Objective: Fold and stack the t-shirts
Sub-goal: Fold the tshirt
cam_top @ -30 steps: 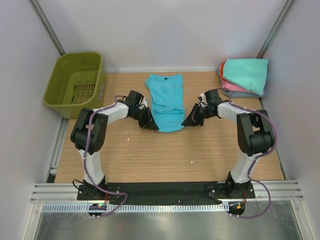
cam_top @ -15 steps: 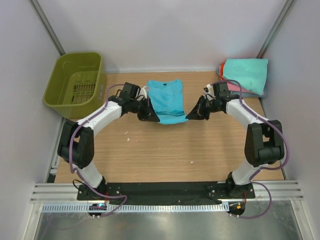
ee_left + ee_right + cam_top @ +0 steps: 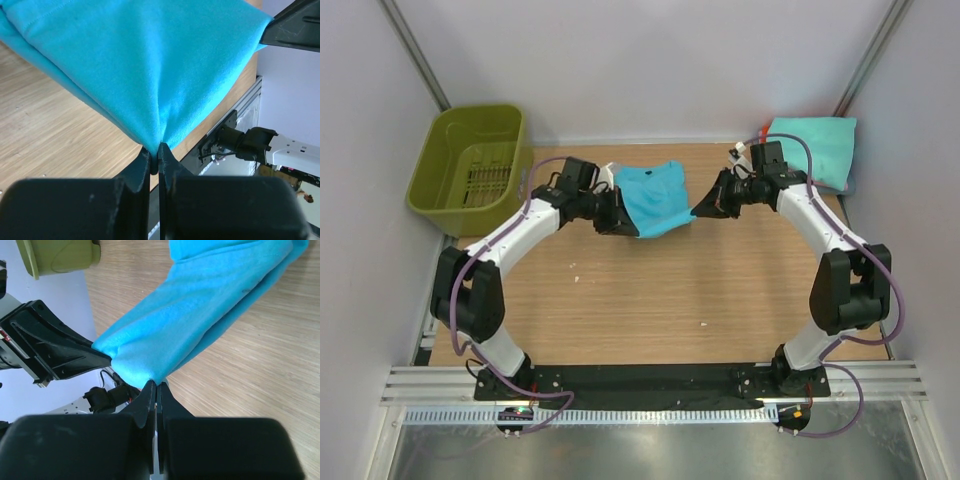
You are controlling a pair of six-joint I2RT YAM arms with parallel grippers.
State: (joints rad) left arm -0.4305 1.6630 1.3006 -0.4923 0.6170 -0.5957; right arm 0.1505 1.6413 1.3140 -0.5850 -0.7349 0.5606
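The bright turquoise-blue t-shirt (image 3: pixel 656 198) lies at the back middle of the table, its near hem lifted and folded toward the collar. My left gripper (image 3: pixel 633 229) is shut on the hem's left corner; the cloth (image 3: pixel 150 65) fans up from its tips (image 3: pixel 155 152). My right gripper (image 3: pixel 697 211) is shut on the hem's right corner, and the cloth (image 3: pixel 210 305) hangs doubled from its tips (image 3: pixel 156 386). A stack of folded t-shirts, mint-teal on top (image 3: pixel 812 146) with pink and grey-blue edges beneath, sits at the back right.
An olive-green slotted basket (image 3: pixel 470 165) stands at the back left. The wooden table (image 3: pixel 660 300) runs toward me to the black base rail. Grey walls close in the back and sides.
Both grippers have carried the turquoise shirt's near hem away from me, toward the collar, and up. The shirt now looks about half as long as one second ago.
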